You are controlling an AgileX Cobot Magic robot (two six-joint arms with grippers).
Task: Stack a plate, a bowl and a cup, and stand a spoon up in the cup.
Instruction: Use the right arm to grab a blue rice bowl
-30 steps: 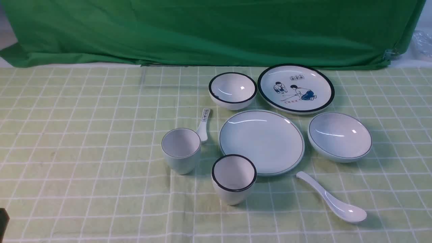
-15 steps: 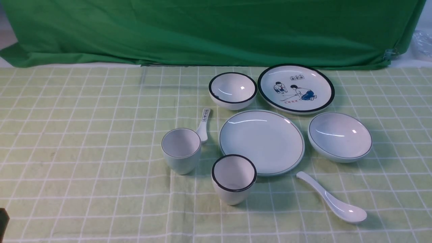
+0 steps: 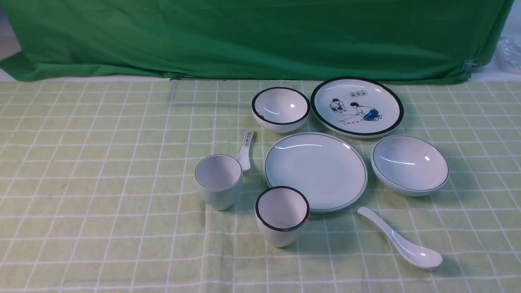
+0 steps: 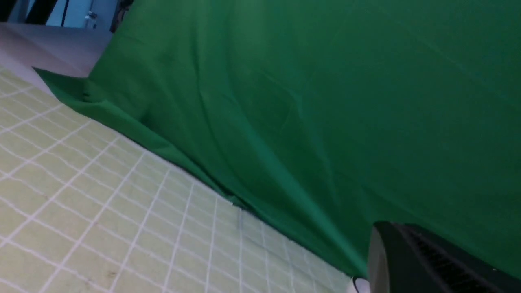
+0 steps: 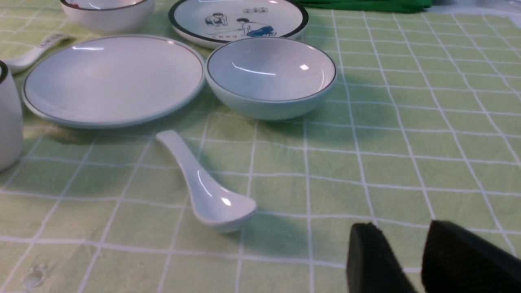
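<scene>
A: Lost sight of dark arm tip at near-left corner. Cannot tell grip of left gripper [image 4: 423, 260]; right gripper [image 5: 403, 226] slightly spread, empty.
B: Progress?
A: None. Nearest, spoon [image 3: 401, 240] flat on cloth [image 3: 101, 183]; beyond, cup [image 3: 218, 182], plate [image 3: 316, 171], bowl [image 3: 409, 165] side by side. Yet to stack anything.

Of the left claw [image 4: 431, 260] only one dark ribbed part shows, cut off at the picture's corner; how its jaws stand cannot be told. Just beside it, a white sliver [image 4: 359, 285] with a dark rim is cut off too, too little of it to name. The right claw [image 5: 401, 234] shows only its finger ends. Well to its left an edge slices the black-rimmed cup [image 5: 8, 118]; far beyond it the black-rimmed bowl [image 5: 108, 14] and picture plate [image 5: 238, 20] lose their far rims. In the front view the cup [image 3: 218, 181] hides the small spoon [image 3: 246, 147]'s bowl; its handle print is too small to read.
</scene>
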